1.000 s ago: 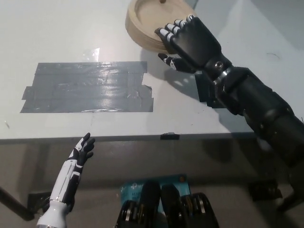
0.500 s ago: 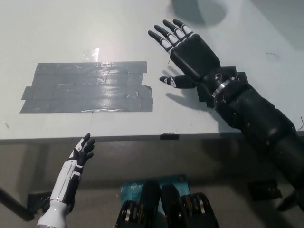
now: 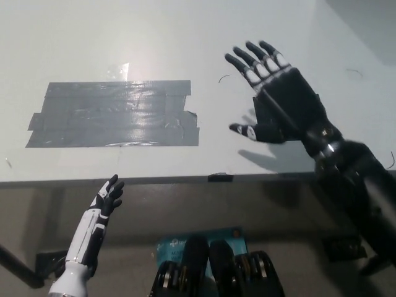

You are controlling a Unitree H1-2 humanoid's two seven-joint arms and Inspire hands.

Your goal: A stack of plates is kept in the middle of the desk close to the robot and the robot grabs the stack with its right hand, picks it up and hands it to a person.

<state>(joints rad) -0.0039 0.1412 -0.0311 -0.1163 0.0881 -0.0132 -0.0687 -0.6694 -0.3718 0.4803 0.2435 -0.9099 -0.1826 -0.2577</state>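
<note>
Since no plate stack shows anywhere in view, handover looks done.
Going left to right: left hand (image 3: 106,199) hangs idle below the desk (image 3: 154,37) edge at lower left, fingers loosely apart, holding nothing. Grey tape patch (image 3: 114,114) sits on the desk surface left of centre, nothing on it. Right hand (image 3: 275,96) hovers over the desk right of centre, palm down, fingers spread wide, thumb out to the side, empty. The plates are nowhere in frame, no person visible either, so I judge the stack is off the desk and out of the robot's hold. What's left, if anything: bring the right arm back to rest.
</note>
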